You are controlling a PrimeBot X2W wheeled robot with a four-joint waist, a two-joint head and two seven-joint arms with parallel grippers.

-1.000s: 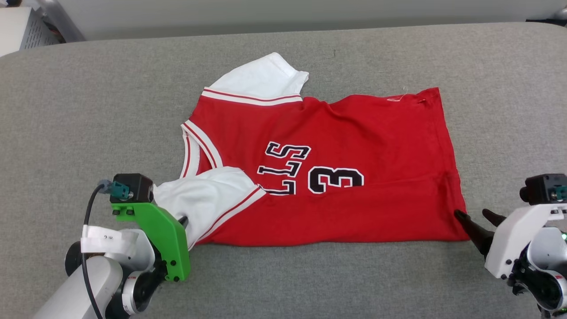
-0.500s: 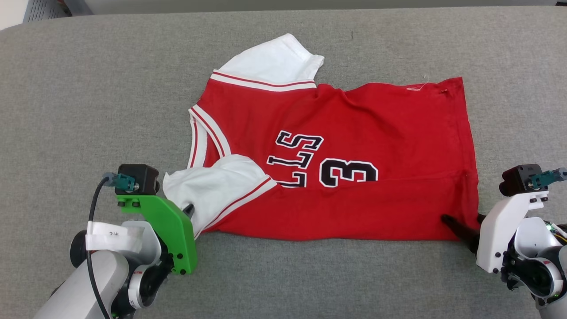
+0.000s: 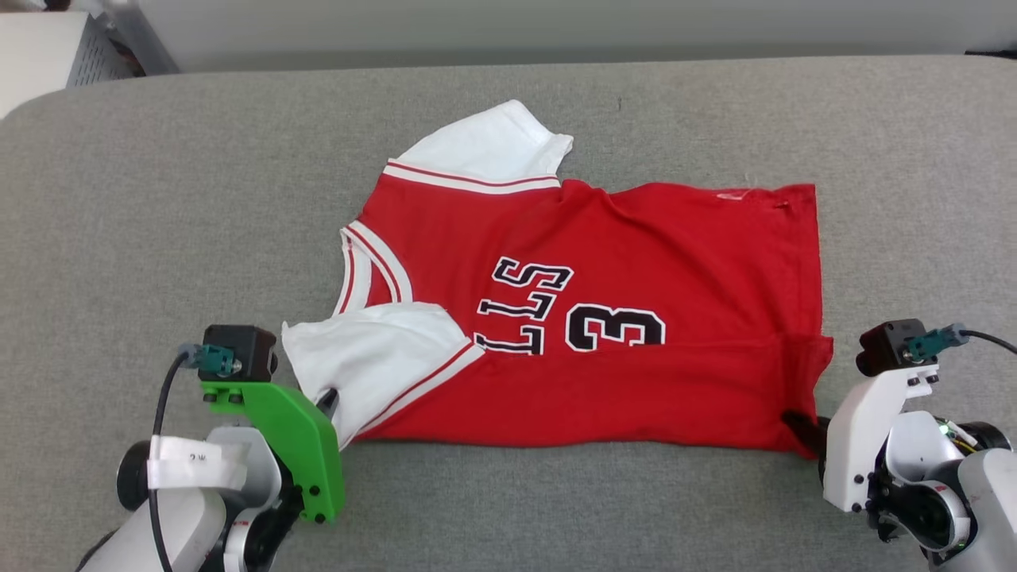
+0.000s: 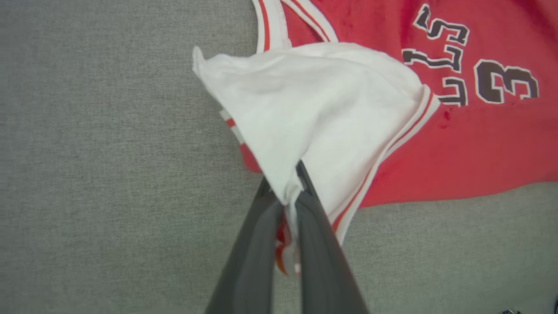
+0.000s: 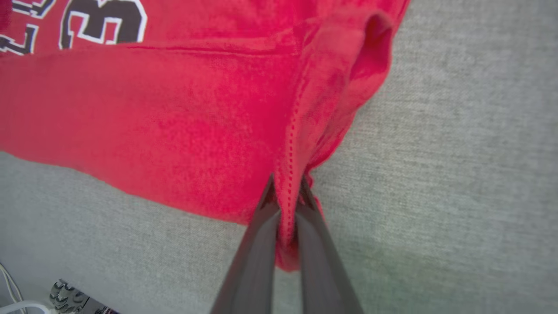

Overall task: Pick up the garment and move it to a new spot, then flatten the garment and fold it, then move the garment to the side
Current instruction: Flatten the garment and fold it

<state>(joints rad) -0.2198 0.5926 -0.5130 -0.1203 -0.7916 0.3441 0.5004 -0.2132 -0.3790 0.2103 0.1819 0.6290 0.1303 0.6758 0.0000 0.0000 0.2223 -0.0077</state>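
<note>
I have the red jersey-style shirt with white short sleeves and black white-outlined lettering lying spread in the middle of the head frame on the grey fabric-covered table. Its near strip looks turned up over the lower part of the lettering.

My left gripper, at the lower left of the head frame, is closed to a sliver on the tip of the near white sleeve, with a little red cloth caught beneath it. My right gripper, at the lower right, is pinched just as tight on the near hem corner.

Both holds are only at the fingertips, so I judge that a quick lift could pull cloth free. On the left I grip sleeve rather than body, so the sleeve may stretch out and the fold go crooked. The bunched corner on the right may hold only one layer.

A second ago my right fingers stood apart beside that corner. Now they clamp it and it humps up. My left hold is unchanged. The whole head picture has shifted, which is the camera's doing.
</note>
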